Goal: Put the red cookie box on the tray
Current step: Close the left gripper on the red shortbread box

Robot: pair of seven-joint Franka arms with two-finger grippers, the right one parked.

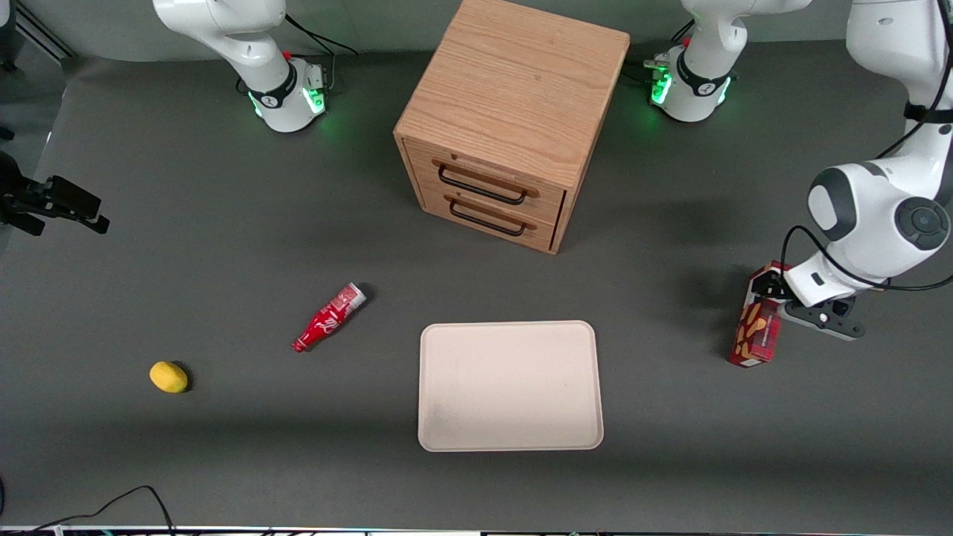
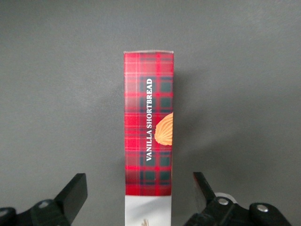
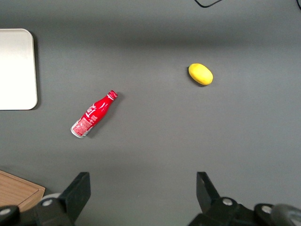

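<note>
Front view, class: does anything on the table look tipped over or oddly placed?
Yes: the red soda bottle lies on its side, askew, beside the tray. The cookie box stands on its narrow edge, between the open end effector's fingers.

- Red cookie box (image 2: 148,127): dark-red plaid, white lettering, white end panel, tan cookie picture.
- Gripper (image 2: 141,197): black fingers (spread either side of the box, above it).
- Tray (image 1: 510,385): plain cream-beige.
- Soda bottle (image 1: 328,318): red, white script.
- Lemon (image 1: 168,377): yellow.
- Cabinet (image 1: 506,119): light oak grain, 2 dark handles.
- Table (image 1: 223,246): matte grey.
</note>
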